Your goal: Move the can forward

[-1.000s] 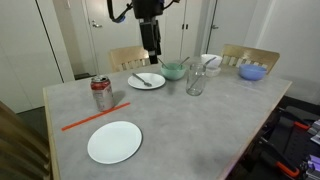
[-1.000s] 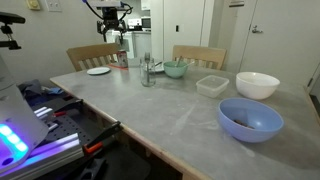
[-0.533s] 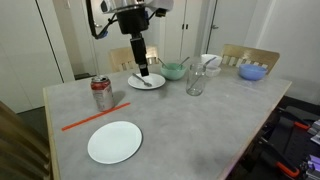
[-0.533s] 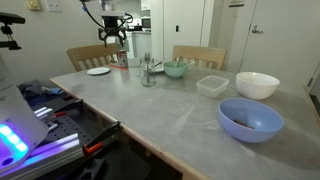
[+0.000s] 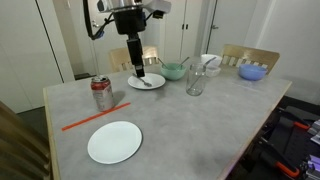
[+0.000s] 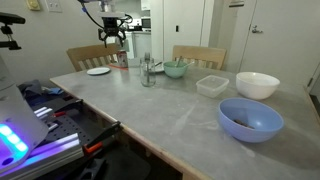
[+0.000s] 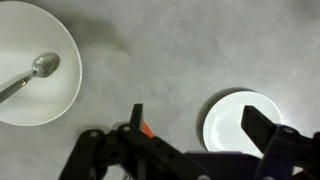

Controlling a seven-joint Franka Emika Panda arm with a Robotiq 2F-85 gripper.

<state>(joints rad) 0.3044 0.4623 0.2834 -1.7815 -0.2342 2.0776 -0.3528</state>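
The red can [image 5: 101, 93] with a silver top stands upright near the table's left edge; in an exterior view it shows small beside a chair back [image 6: 122, 58]. My gripper [image 5: 141, 71] hangs open and empty above the table, to the right of the can and beside a spoon plate [image 5: 146, 80]. In the wrist view the open jaws [image 7: 200, 125] frame bare tabletop and a white plate [image 7: 238, 118]. The can does not show in the wrist view.
A clear glass [image 5: 196, 80], a green bowl [image 5: 174, 70], a white container [image 5: 209, 63] and a blue bowl [image 5: 253, 71] stand to the right. An empty white plate [image 5: 114, 142] and an orange strip [image 5: 88, 120] lie in front of the can.
Over the second the arm swung left and lowered from behind the spoon plate toward the can's side. In the last half second it barely moved. The can stayed put.
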